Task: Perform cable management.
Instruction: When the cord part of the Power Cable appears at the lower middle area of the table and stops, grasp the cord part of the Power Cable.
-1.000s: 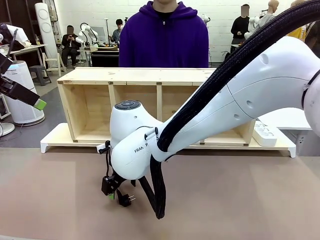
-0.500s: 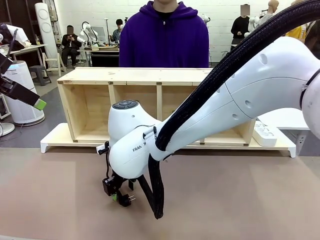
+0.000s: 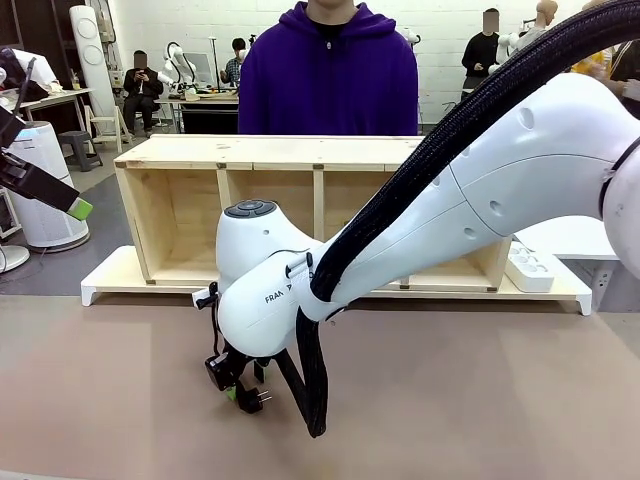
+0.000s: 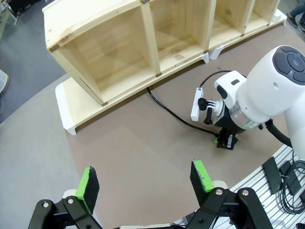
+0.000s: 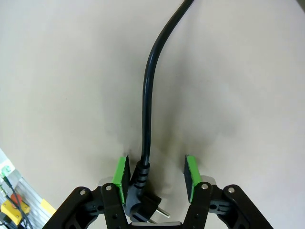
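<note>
The cable point(image 5: 147, 95) is a thin black cord lying on the brown table, ending in a small black plug point(image 5: 143, 200) with metal pins. My right gripper point(image 5: 156, 174) points down at the table with the plug between its green pads. The left pad touches the plug's neck, a gap remains at the right pad, and the jaws stand partly open. From the front, the right gripper point(image 3: 240, 388) hangs under the white wrist with the plug point(image 3: 256, 398) at its tips. The left wrist view shows the cable point(image 4: 167, 112) running from the shelf's base. My left gripper point(image 4: 145, 179) hovers high, open and empty.
A wooden shelf point(image 3: 270, 150) with open compartments stands on a white-footed board across the table's far side. A white power strip point(image 3: 528, 268) lies at its right end. A person in a purple hoodie point(image 3: 328, 70) stands behind it. The right arm's ribbed hose point(image 3: 315, 380) hangs near the gripper.
My right gripper has dropped slightly toward the table and its jaws have narrowed around the plug. The left arm has not moved.
</note>
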Available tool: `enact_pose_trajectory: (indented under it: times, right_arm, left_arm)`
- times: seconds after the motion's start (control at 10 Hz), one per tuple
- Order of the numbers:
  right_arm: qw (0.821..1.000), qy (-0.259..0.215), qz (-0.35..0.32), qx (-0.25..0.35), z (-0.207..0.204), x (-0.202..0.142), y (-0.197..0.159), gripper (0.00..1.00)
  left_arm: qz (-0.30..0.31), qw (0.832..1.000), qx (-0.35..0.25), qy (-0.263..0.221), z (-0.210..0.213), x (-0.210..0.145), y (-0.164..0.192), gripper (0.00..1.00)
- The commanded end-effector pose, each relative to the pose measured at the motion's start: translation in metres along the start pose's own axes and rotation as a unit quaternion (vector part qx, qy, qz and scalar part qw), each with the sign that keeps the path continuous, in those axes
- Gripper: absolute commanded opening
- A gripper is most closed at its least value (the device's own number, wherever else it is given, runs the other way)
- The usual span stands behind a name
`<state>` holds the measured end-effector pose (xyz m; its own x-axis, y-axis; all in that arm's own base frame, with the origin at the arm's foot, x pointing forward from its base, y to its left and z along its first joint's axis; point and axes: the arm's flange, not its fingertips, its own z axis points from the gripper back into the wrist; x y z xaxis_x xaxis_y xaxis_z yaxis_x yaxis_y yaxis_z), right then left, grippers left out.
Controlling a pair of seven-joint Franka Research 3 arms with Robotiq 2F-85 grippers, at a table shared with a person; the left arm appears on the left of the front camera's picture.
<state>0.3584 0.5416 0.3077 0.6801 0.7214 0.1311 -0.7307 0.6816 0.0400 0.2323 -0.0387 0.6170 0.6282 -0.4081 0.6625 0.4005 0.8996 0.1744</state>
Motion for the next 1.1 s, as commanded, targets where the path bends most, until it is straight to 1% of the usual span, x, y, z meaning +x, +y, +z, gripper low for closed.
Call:
enact_pose_trajectory:
  times: [0.0,0.1,0.2,0.3,0.4,0.5,0.6,0.7,0.8,0.9,1.0]
  right_arm:
    - [1.0,-0.005,-0.008,-0.019,-0.0063,0.0044,0.0021,0.61]
    - [1.0,0.005,-0.004,-0.031,-0.0069,0.0036,0.0026,0.61]
    - [0.999,0.012,-0.006,-0.035,-0.0071,0.0038,0.0033,0.44]
    - [0.999,0.016,-0.009,-0.034,-0.0065,0.0035,0.0031,0.44]
    - [0.999,0.019,-0.01,-0.035,-0.006,0.0033,0.0032,0.28]
    - [0.999,0.02,-0.011,-0.034,-0.0059,0.0033,0.0033,0.39]
    - [0.999,0.023,-0.012,-0.034,-0.0061,0.0032,0.0035,0.11]
    - [0.999,0.024,-0.014,-0.033,-0.0058,0.0034,0.0033,0.22]
    - [0.999,0.025,-0.014,-0.033,-0.0056,0.0036,0.0034,0.0]
    - [0.999,0.026,-0.014,-0.033,-0.0059,0.0034,0.0034,0.05]
    - [0.999,0.027,-0.015,-0.033,-0.0059,0.0035,0.0034,0.0]
  left_arm:
    - [-0.003,1.0,0.001,-0.005,-0.0012,0.002,0.0019,1.0]
    - [-0.003,1.0,0.001,-0.005,-0.0012,0.002,0.0019,1.0]
    - [-0.003,1.0,0.001,-0.005,-0.0012,0.002,0.0019,1.0]
    - [-0.003,1.0,0.001,-0.005,-0.0012,0.002,0.0019,1.0]
    - [-0.003,1.0,0.001,-0.005,-0.0012,0.002,0.0019,1.0]
    - [-0.003,1.0,0.001,-0.005,-0.0012,0.002,0.0019,1.0]
    - [-0.003,1.0,0.001,-0.005,-0.0012,0.002,0.0019,1.0]
    - [-0.003,1.0,0.001,-0.005,-0.0012,0.002,0.0019,1.0]
    - [-0.003,1.0,0.001,-0.005,-0.0012,0.002,0.0019,1.0]
    - [-0.003,1.0,0.001,-0.005,-0.0012,0.002,0.0019,1.0]
    - [-0.003,1.0,0.001,-0.005,-0.0012,0.002,0.0019,1.0]
